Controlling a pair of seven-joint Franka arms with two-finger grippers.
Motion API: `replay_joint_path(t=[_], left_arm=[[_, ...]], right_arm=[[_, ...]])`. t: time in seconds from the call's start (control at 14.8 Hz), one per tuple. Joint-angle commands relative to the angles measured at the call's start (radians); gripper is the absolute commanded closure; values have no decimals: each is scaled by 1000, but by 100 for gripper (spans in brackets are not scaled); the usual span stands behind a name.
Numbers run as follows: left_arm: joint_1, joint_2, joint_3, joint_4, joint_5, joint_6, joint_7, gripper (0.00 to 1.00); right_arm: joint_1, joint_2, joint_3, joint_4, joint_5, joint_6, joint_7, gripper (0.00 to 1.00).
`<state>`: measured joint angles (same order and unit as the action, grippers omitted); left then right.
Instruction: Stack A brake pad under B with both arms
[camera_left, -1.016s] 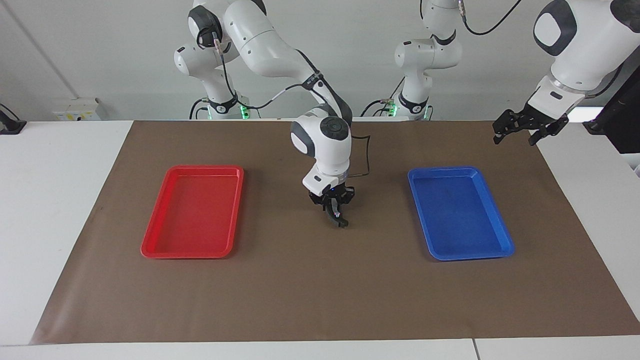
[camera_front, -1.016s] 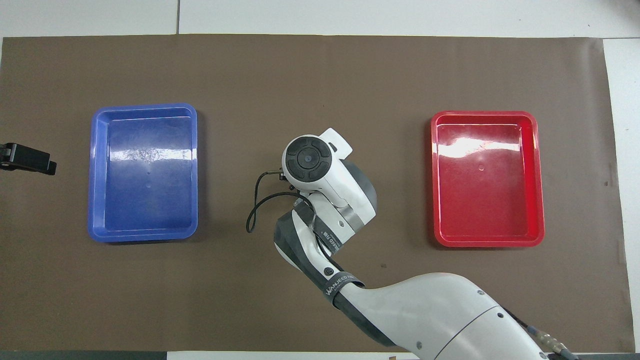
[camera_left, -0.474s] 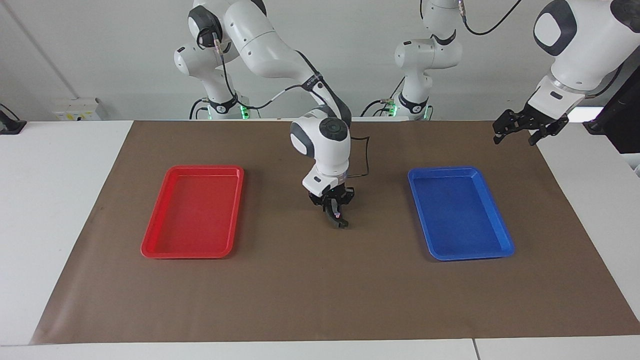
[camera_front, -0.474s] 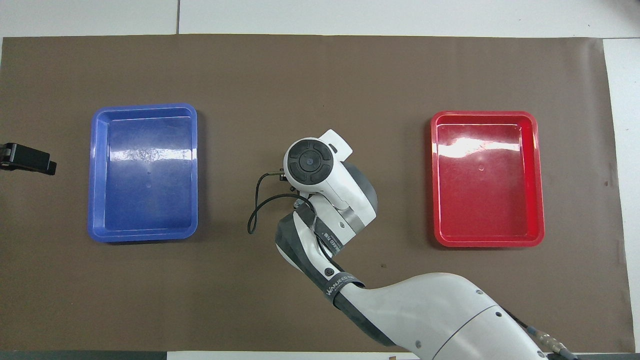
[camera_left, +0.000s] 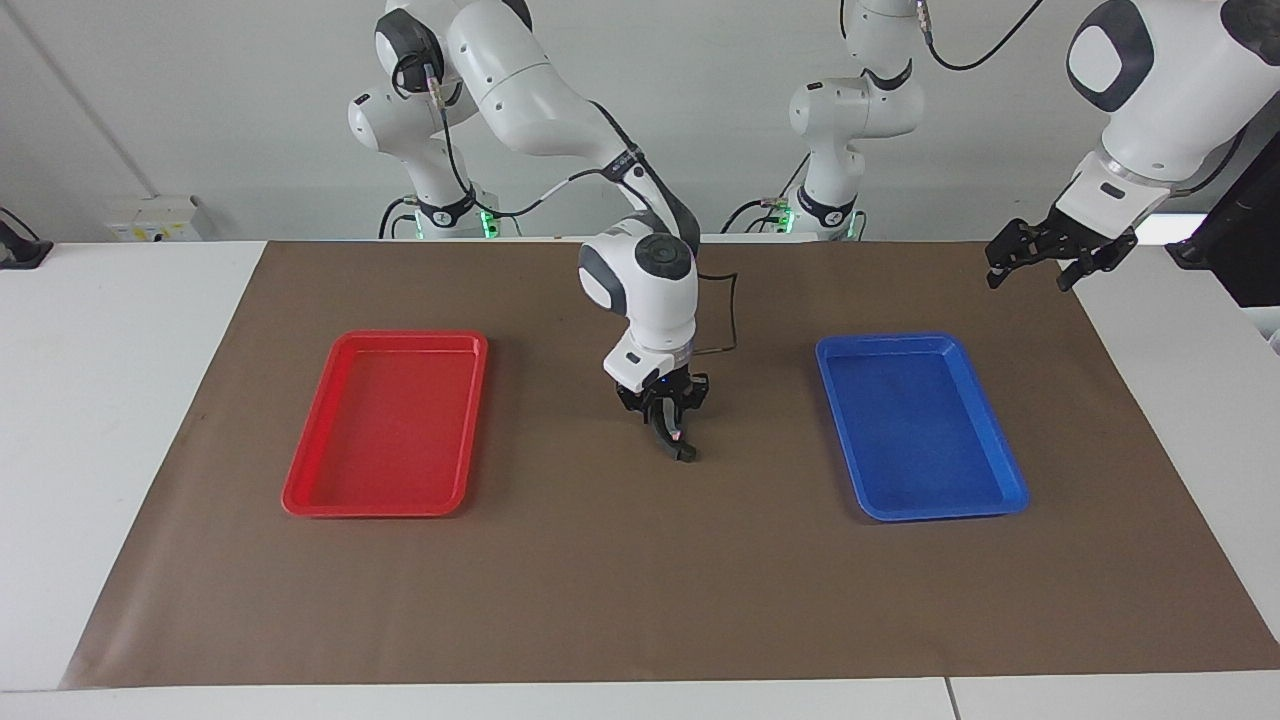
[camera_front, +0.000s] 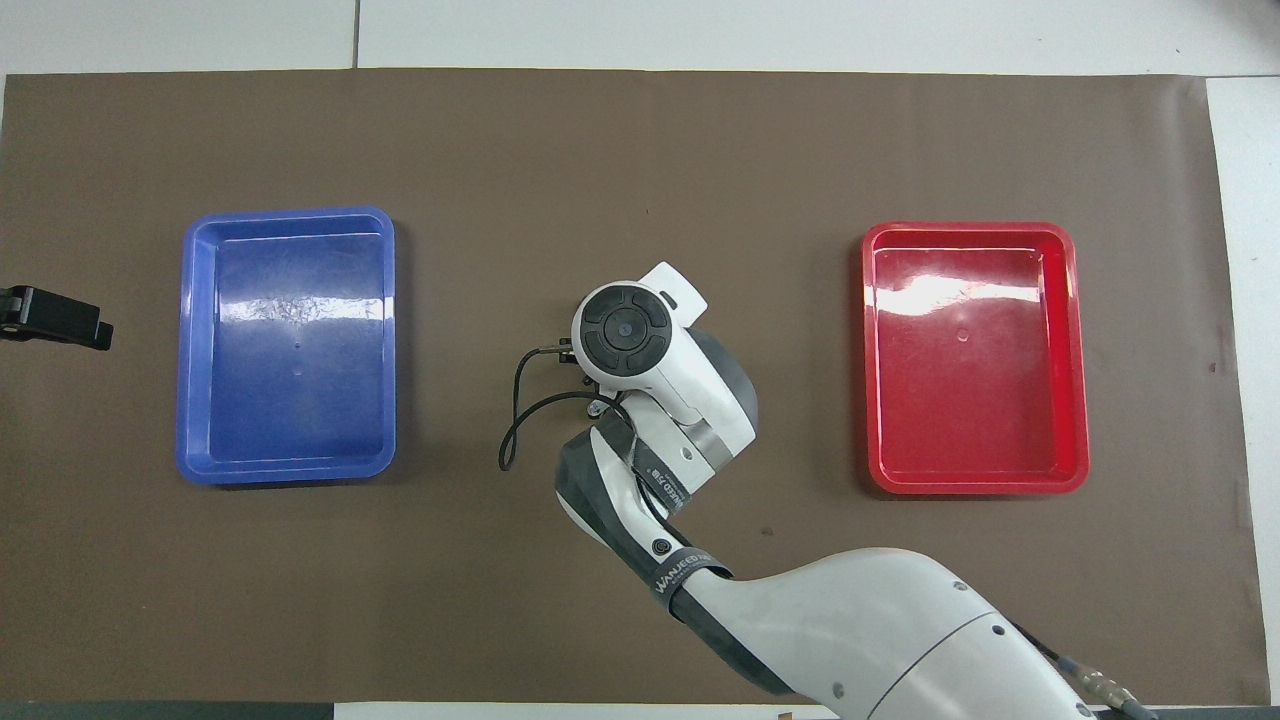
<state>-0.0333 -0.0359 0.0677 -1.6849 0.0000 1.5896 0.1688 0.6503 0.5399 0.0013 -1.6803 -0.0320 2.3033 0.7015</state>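
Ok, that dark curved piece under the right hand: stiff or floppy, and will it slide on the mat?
Probably stiff: the dark curved piece shows a clean crescent shape below the right hand. Likely heavy for its size; it looks solid. Slim and curved, it may rock or tip on the brown mat.
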Motion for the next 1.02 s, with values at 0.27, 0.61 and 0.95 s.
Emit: replay_joint_path(t=[0.27,0.61,0.95], left_arm=[[12,-6,-6,-4,-2,-10,6,1],[12,-6,-6,-4,-2,-10,6,1],[12,-6,-6,-4,-2,-10,6,1]], right_arm=[[-17,-72,-13,-10,-14,-71,-4,0],[-188,-245,-15,-27,-19,-160,-34,0],[-388,-380,-17,-22,-19,-316,-196,0]])
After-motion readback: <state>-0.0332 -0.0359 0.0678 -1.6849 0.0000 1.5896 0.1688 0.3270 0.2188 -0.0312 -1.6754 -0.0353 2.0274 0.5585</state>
